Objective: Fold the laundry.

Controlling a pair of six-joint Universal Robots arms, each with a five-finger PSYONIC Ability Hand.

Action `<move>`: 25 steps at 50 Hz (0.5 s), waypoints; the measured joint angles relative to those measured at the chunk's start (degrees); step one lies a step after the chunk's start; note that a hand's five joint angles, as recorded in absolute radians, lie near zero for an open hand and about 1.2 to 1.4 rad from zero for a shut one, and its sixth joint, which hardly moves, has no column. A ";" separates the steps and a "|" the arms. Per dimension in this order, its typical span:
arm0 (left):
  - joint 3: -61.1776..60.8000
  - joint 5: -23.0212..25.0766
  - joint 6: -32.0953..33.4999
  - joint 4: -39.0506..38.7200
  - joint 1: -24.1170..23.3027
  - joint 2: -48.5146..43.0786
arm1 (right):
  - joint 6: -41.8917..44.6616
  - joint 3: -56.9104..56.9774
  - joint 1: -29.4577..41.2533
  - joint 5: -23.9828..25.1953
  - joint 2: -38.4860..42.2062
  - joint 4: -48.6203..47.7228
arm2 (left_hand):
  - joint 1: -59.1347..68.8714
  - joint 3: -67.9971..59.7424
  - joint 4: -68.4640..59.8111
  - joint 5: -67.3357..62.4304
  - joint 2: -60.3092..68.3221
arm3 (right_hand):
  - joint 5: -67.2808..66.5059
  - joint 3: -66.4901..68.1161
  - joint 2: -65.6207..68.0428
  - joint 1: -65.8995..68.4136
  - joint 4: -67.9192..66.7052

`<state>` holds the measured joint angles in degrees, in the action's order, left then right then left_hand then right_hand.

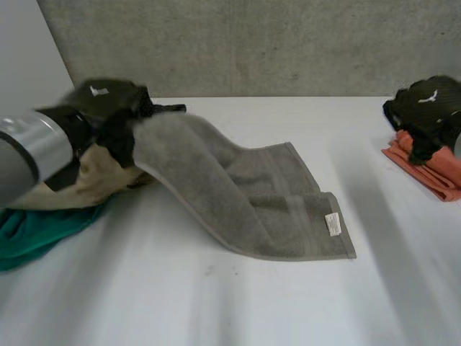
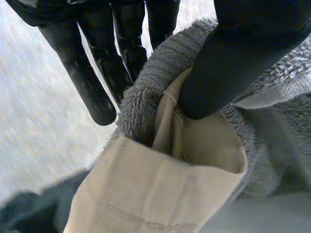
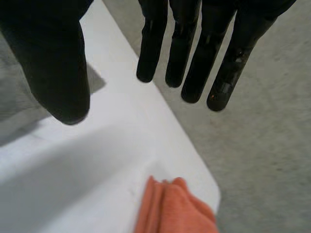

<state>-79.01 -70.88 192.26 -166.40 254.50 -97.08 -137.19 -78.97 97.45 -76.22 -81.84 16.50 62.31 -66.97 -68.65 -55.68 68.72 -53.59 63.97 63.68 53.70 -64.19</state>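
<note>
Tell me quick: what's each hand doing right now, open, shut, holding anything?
Left hand: shut on the grey towel, pinching its raised end between thumb and fingers.
Right hand: open, fingers straight, holding nothing, by the orange cloth.

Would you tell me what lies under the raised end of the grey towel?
A beige cloth lies under the end that the left hand pinches, itself on a green cloth. The towel hides how far they reach.
</note>
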 measured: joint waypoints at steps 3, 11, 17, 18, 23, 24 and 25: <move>1.46 -0.82 -1.03 0.42 -0.50 -7.01 | -3.85 -1.77 0.51 0.84 3.49 -0.63 | 0.00 -0.14 0.00 0.00 0.06 | 28.61 -29.54 -29.19 -23.95 29.74; 7.18 -4.60 -0.78 0.79 -1.62 -14.54 | -14.76 -11.23 0.93 8.07 8.93 -5.04 | 0.00 -0.14 -0.01 0.00 0.06 | 43.30 -43.59 -42.36 -35.60 44.22; 7.98 -5.04 0.23 -0.20 -1.39 -13.02 | -17.05 -17.15 1.50 13.60 9.28 -9.08 | -4.65 7.20 8.67 5.86 -9.62 | 44.24 -43.96 -42.36 -35.61 44.82; 7.85 -5.03 0.39 -0.34 -1.33 -12.76 | -17.12 -17.57 1.69 13.87 9.26 -9.50 | -4.65 7.20 8.67 5.86 -9.62 | 44.24 -43.96 -42.36 -35.61 44.82; 5.15 -4.86 2.81 -1.14 -1.14 -11.30 | -17.23 -19.30 4.86 14.25 9.18 -13.05 | -50.88 51.89 54.17 50.86 -54.36 | 44.24 -43.96 -42.36 -35.61 44.82; 3.89 -4.81 4.13 -1.28 -1.08 -10.98 | -17.31 -19.28 6.20 13.75 9.19 -14.18 | -51.05 54.10 56.20 52.90 -56.10 | 44.42 -43.96 -42.36 -35.63 44.86; 3.20 -4.82 4.91 -1.34 -1.04 -10.81 | -17.41 -19.18 6.86 13.41 9.22 -14.76 | -51.05 54.10 56.20 52.90 -56.10 | 44.89 -44.21 -42.39 -36.20 45.15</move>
<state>-75.81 -75.70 197.17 -167.74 253.46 -107.89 -154.59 -98.15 104.31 -62.81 -72.62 1.74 11.26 -12.88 -12.45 -2.78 12.62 -8.70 19.77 21.29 17.50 -19.04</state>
